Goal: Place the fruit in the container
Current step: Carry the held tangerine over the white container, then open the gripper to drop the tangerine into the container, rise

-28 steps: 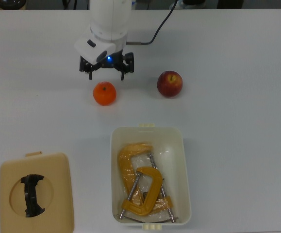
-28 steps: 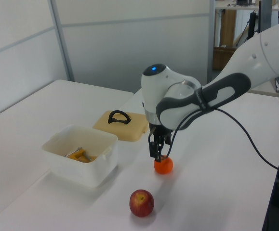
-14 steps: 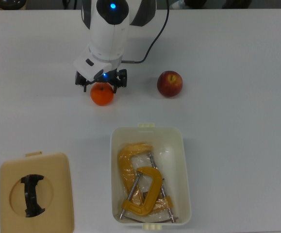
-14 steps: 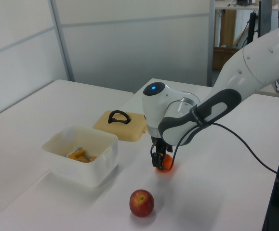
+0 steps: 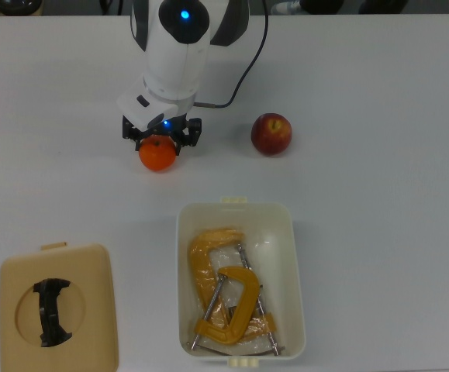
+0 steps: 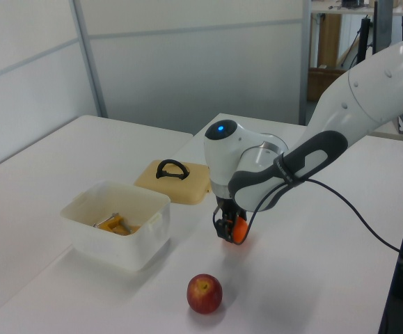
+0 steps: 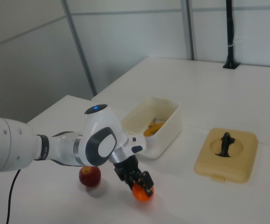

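The claw (image 5: 160, 139) is clenched around the orange (image 5: 157, 155), low over the white counter (image 5: 379, 232). The apple (image 5: 271, 133) sits on the counter to the top view's right. The container (image 5: 240, 279), nearby, holds 2 yellow clamps (image 5: 236, 306).

Glossy apple (image 5: 271, 133) (matt plastic tub (image 5: 295, 256))
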Tool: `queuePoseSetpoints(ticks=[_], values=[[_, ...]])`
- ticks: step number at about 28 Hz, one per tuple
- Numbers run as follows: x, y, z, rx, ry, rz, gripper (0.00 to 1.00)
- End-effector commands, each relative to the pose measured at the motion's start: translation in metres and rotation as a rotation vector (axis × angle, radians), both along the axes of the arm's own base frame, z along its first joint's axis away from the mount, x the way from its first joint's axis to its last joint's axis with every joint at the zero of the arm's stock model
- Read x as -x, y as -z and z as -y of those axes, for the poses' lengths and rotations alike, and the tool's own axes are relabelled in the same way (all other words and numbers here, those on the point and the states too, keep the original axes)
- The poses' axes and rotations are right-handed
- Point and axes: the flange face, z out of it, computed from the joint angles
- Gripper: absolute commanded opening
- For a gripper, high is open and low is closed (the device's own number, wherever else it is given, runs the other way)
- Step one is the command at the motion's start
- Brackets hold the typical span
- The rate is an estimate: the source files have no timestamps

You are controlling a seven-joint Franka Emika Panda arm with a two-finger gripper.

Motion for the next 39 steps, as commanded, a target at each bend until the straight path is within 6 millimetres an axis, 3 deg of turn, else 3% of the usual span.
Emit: queuePoseSetpoints(ticks=[1, 7, 12, 16, 24, 30, 31, 32, 33, 34, 39], values=[[-0.015, -0.068, 0.01, -0.081, 0.102, 0.103, 0.0], [-0.036, -0.121, 0.0, -0.165, 0.157, 0.148, 0.0], [-0.052, -0.148, -0.018, -0.246, 0.249, 0.227, 0.0], [-0.071, -0.157, -0.03, -0.275, 0.325, 0.299, 0.0], [-0.095, -0.155, -0.068, -0.345, 0.429, 0.461, 0.0], [-0.118, -0.12, -0.088, -0.271, 0.488, 0.482, 0.0], [-0.12, -0.114, -0.089, -0.261, 0.494, 0.485, 0.05], [-0.123, -0.111, -0.09, -0.25, 0.496, 0.49, 0.22], [-0.125, -0.108, -0.09, -0.241, 0.5, 0.493, 0.55], [-0.125, -0.104, -0.095, -0.233, 0.507, 0.496, 0.99], [-0.124, -0.105, -0.099, -0.231, 0.51, 0.5, 1.0]])
